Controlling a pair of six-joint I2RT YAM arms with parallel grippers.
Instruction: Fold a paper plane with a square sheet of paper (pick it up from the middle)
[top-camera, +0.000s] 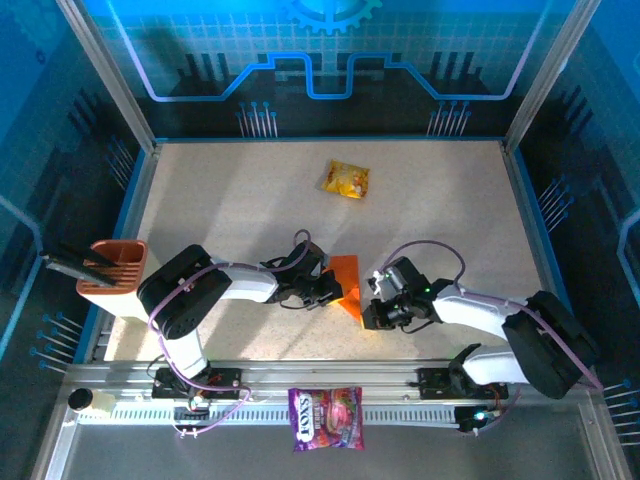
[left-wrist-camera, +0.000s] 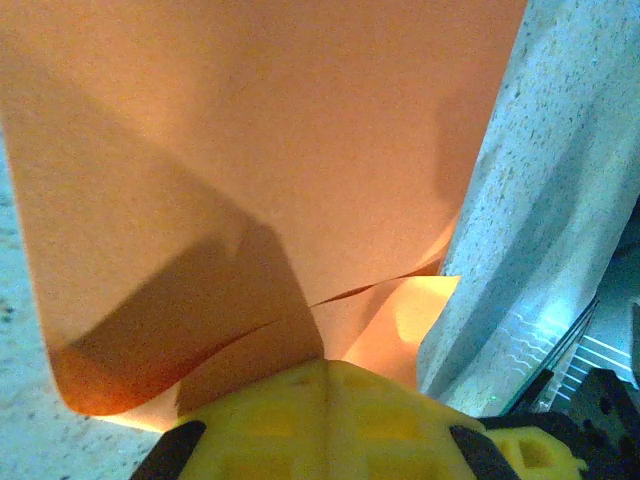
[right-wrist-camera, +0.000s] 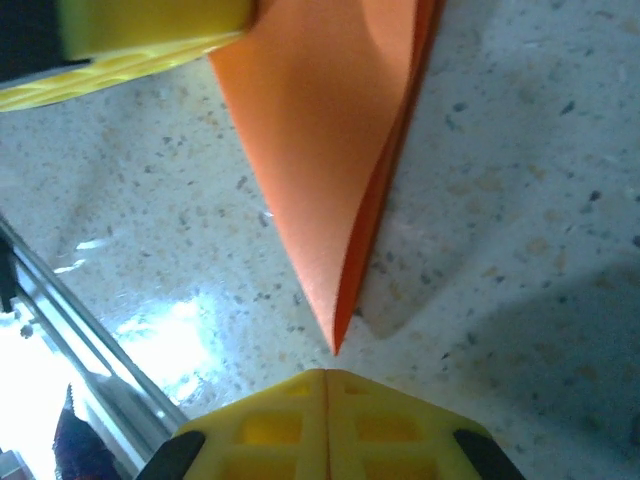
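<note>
Pinching orange paper (left-wrist-camera: 250, 150), left claw (left-wrist-camera: 325, 366), right wrist reveals folded tip

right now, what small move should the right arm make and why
Probably slide the shut right end effector onto the orange paper to flatten its fold: it sits just short of the point, the layers gape, and the left end effector meets the wide end.
</note>
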